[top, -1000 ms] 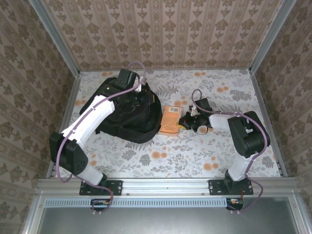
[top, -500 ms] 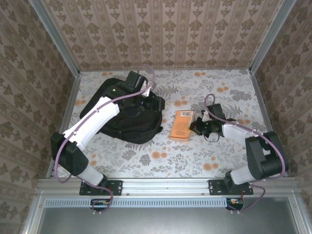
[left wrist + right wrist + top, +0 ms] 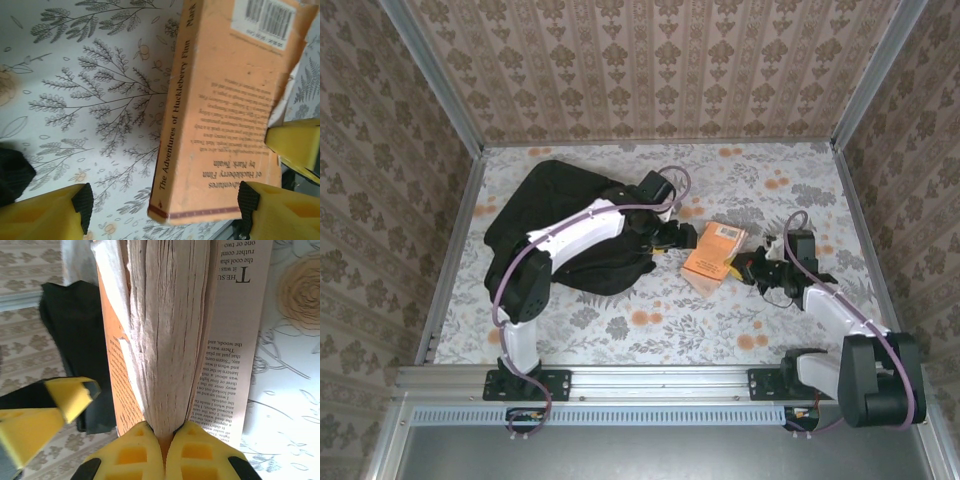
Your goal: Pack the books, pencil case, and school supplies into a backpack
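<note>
The large black backpack point(image 3: 555, 225) lies at the left of the table. An orange-tan paperback book point(image 3: 715, 252), tilted off the table, is held by its page edge point(image 3: 165, 330) in my right gripper point(image 3: 164, 432), which is shut on it. One printed page point(image 3: 235, 340) hangs loose to the right. My left gripper point(image 3: 677, 236) has reached across from the backpack. In the left wrist view it stands open point(image 3: 165, 212), with the book's spine end point(image 3: 175, 125) between its wide yellow fingers point(image 3: 50, 215). The school supplies are out of view.
The floral table point(image 3: 650, 320) is walled by patterned panels. A metal rail point(image 3: 660, 380) runs along the near edge. The left arm stretches over the backpack's right side. The backpack point(image 3: 70, 325) shows dark behind the book in the right wrist view.
The right gripper has carried the book rightward and tipped it up. The left arm has swung from the top of the backpack to the right, and its open gripper now reaches the book.
</note>
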Controlling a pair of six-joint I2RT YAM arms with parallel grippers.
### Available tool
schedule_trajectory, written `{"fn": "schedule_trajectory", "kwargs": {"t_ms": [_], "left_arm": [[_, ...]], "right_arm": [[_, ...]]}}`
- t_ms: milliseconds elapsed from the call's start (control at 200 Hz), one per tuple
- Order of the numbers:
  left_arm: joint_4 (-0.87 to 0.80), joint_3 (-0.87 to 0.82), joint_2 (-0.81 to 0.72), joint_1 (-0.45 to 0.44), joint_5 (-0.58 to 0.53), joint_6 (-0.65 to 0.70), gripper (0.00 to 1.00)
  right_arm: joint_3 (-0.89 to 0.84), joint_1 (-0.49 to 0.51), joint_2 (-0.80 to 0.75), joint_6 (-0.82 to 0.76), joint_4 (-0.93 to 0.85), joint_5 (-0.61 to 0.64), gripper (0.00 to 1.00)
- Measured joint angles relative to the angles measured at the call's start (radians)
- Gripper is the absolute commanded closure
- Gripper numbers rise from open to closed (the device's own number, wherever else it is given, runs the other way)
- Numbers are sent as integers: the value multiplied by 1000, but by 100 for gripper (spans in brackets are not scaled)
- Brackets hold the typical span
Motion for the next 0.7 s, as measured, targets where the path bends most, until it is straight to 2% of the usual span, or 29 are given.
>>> {"fn": "schedule_trajectory", "kwargs": {"t_ms": [215, 465, 610, 700], "left_arm": [[73, 5, 47, -17, 46, -116, 23], [249, -44, 89, -25, 139, -306, 31], [327, -50, 89, -28, 171, -376, 48], [358, -56, 76, -28, 181, -409, 64]], "right_arm": [[-50, -53, -22, 70, 80, -66, 100], [-88, -70, -41, 152, 135, -97, 100], [-89, -72, -89, 185, 156, -99, 100], [-89, -71, -127, 185, 143, -96, 100]]}}
